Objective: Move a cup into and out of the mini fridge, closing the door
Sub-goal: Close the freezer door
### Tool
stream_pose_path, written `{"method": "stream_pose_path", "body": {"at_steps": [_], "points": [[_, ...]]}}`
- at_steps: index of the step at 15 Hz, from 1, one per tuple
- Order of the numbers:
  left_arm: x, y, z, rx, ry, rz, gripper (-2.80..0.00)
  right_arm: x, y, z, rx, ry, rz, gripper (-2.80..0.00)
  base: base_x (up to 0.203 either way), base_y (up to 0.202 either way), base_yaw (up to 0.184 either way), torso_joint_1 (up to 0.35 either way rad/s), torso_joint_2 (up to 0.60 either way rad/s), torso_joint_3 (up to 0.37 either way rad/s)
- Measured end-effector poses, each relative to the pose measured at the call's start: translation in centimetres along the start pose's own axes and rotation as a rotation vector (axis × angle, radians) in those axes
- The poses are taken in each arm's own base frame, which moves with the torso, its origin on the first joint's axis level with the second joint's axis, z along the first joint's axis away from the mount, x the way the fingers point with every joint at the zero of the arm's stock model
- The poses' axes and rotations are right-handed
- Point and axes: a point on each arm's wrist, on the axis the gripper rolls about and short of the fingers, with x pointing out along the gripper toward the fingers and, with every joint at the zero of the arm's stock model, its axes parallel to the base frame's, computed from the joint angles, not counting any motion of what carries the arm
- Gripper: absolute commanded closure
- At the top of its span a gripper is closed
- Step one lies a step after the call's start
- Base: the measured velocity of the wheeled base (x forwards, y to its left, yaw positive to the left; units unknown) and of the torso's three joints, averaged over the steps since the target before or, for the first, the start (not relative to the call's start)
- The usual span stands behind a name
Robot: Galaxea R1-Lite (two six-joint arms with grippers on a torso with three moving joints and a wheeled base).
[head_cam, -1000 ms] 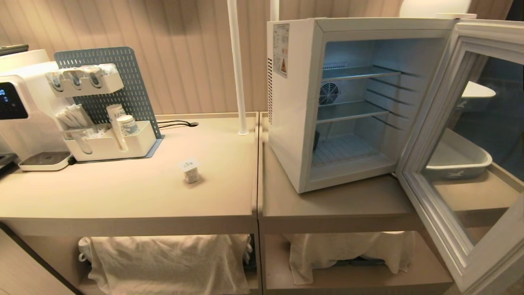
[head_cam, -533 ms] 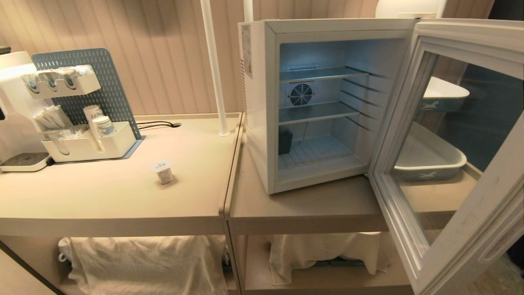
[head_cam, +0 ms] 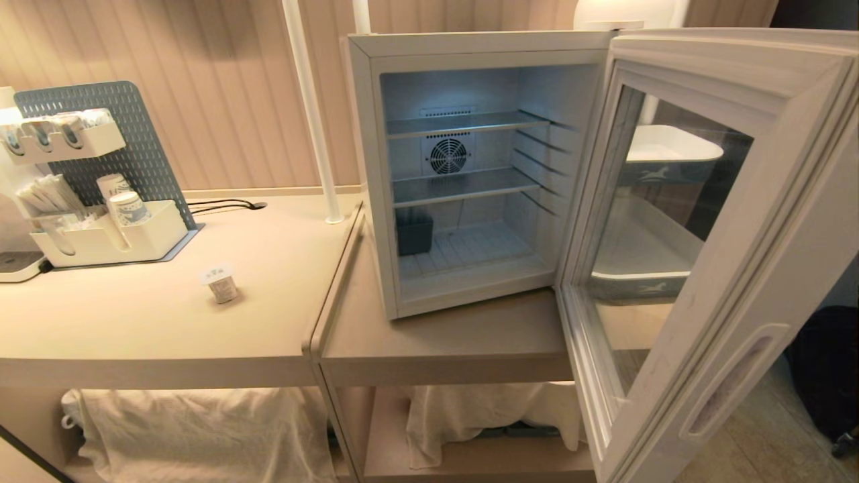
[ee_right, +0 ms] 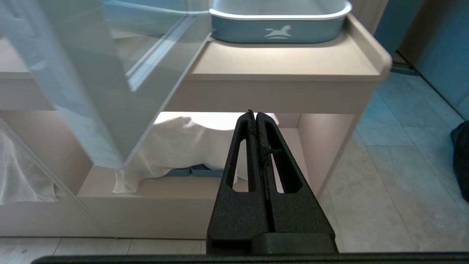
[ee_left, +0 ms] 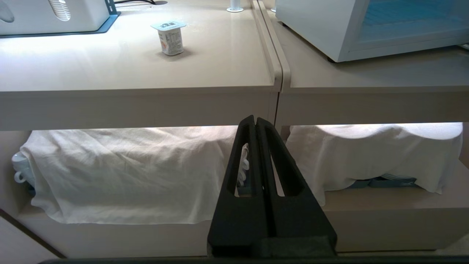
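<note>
The cup, tiny and white with a square foil lid, stands upright on the left counter; the left wrist view shows the cup well above and beyond my left gripper. That gripper is shut and empty, low in front of the cloth-covered lower shelf. The mini fridge stands on the right counter, lit pale blue inside with bare glass shelves. Its door is swung wide open toward me on the right. My right gripper, shut and empty, hangs low beside the door. Neither gripper shows in the head view.
A white organiser with paper cups sits at the far left. A white pole rises beside the fridge. A blue-and-white tray rests on the counter behind the door. White cloths drape the lower shelves. A dark bag lies on the floor.
The whole head view has slid left, so the camera has moved rightward; the fridge now faces me more squarely. Cup, fridge and door have kept their places.
</note>
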Motion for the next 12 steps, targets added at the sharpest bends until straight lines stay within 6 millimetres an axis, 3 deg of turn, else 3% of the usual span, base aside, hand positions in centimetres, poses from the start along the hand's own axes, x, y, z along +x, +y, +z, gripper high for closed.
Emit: {"method": "stream_pose_path", "body": {"at_steps": [4, 5, 6, 9, 10, 12], "points": [[0.0, 0.0, 0.0, -0.002, 0.000, 0.000, 0.00, -0.2, 0.0, 0.2, 0.019, -0.014, -0.008, 0.00, 0.000, 0.000, 0.000, 0.000, 0.00, 0.000], [0.0, 0.0, 0.0, -0.002, 0.001, -0.001, 0.00, -0.5, -0.1, 1.4, 0.028, -0.056, -0.015, 0.00, 0.000, 0.000, 0.000, 0.000, 0.00, 0.000], [0.0, 0.0, 0.0, -0.002, 0.001, 0.000, 0.00, -1.0, -0.2, 3.1, 0.047, -0.096, -0.018, 0.00, 0.000, 0.000, 0.000, 0.000, 0.00, 0.000], [0.0, 0.0, 0.0, -0.003, 0.001, 0.000, 0.00, -1.8, -0.9, 10.6, 0.178, -0.169, -0.095, 0.00, 0.000, 0.000, 0.000, 0.000, 0.00, 0.000], [0.0, 0.0, 0.0, -0.003, 0.000, -0.001, 0.00, -0.7, -1.1, 13.1, 0.228, -0.125, -0.130, 0.00, 0.000, 0.000, 0.000, 0.000, 0.00, 0.000], [0.0, 0.0, 0.0, -0.005, 0.000, 0.000, 0.00, 3.6, -1.4, 16.7, 0.290, 0.032, -0.129, 0.00, 0.000, 0.000, 0.000, 0.000, 0.00, 0.000]]}}
